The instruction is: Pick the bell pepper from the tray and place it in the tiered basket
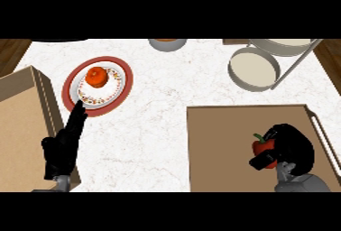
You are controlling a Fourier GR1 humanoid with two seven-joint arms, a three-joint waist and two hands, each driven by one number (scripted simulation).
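Note:
A red bell pepper [262, 146] with a green stem lies on the brown tray [220, 149] at the lower right. My right hand [290, 145] is curled round the pepper, thumb on its near side, and hides most of it. The tiered basket [254, 70] stands at the upper right, its lower round bowl facing up, with a second bowl [288, 46] above it. At the lower left my left hand [64, 144] rests open, fingers straight and pointing toward a plate.
A red-rimmed patterned plate [112, 92] holds an orange fruit [96, 76] at the upper left. A brown box [23, 131] sits along the left edge. A grey bowl [167, 44] shows at the top edge. White marble counter [160, 126] lies between plate and tray.

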